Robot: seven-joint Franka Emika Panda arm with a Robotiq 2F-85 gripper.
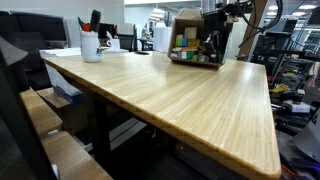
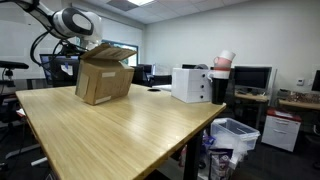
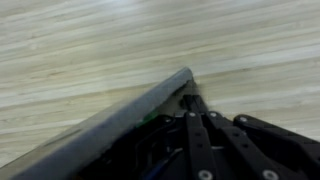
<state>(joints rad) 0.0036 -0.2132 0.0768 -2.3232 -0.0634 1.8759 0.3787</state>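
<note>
We identify the box (image 2: 103,75) at the jaws as matt cardboard. Beyond them, the table (image 3: 80,50) is smooth, satin-finished wood.

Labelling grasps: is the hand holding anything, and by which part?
The hand is shut on the cardboard box, pinching the edge of its open side near a lower corner.

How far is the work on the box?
Done: the box stands on the table, one flap raised. In hand: the gripper is shut on the edge of the box's open side. Left: the box is still open, with things showing inside.
</note>
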